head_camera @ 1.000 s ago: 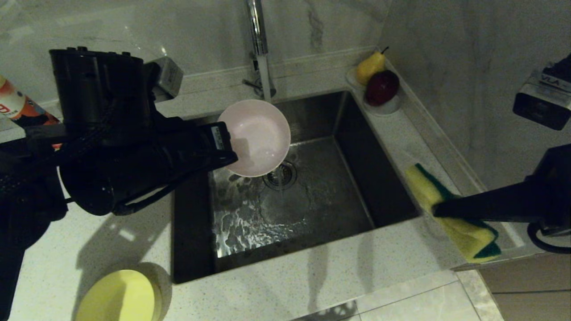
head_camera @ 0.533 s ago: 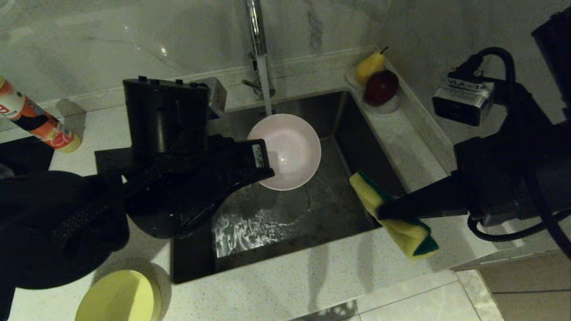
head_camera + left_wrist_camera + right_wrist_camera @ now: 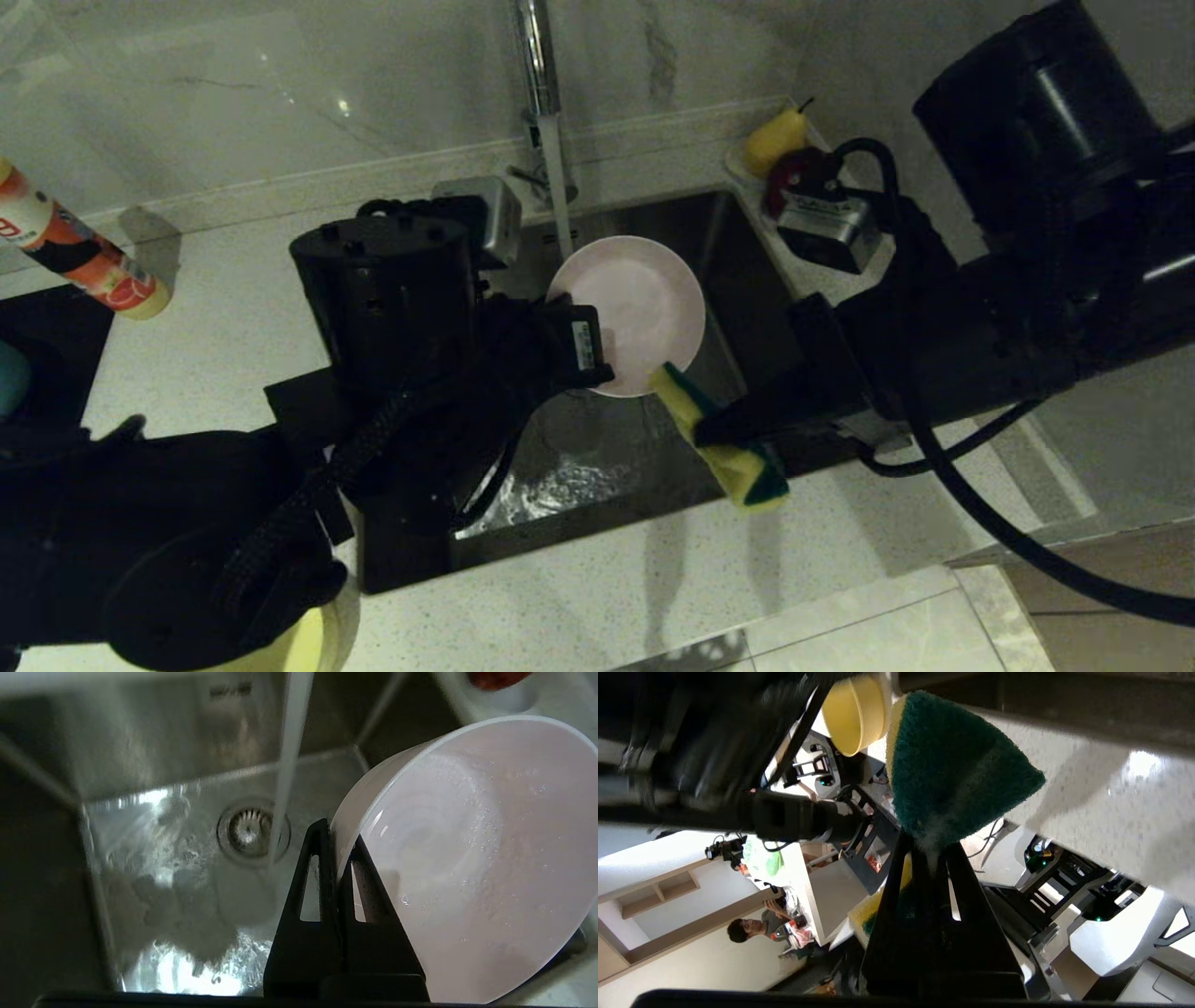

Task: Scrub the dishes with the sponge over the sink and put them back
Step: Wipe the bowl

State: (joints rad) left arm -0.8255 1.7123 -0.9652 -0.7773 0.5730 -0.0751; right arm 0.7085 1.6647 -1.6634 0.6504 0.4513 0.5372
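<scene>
My left gripper [image 3: 597,369] is shut on the rim of the pale pink bowl [image 3: 644,308] and holds it tilted over the sink [image 3: 738,252], just right of the running water. In the left wrist view the fingers [image 3: 322,858] pinch the bowl's [image 3: 476,858] wall above the drain [image 3: 247,830]. My right gripper [image 3: 700,434] is shut on the sponge [image 3: 738,462], whose upper end lies at the bowl's lower rim; whether they touch does not show. The right wrist view shows the sponge's [image 3: 952,770] green face beyond the right gripper [image 3: 931,847]. A yellow bowl [image 3: 317,644] sits on the counter at front left.
The tap [image 3: 537,65] runs a stream [image 3: 560,187] into the wet basin. A pear [image 3: 773,140] sits at the back right corner, beside a dark red fruit partly behind my right arm. An orange bottle [image 3: 75,252] lies on the counter at far left. Both arms crowd the space over the sink.
My left gripper carried the pink bowl rightward past the water stream. My right gripper swung the sponge from the right counter in over the sink, up to the bowl's rim.
</scene>
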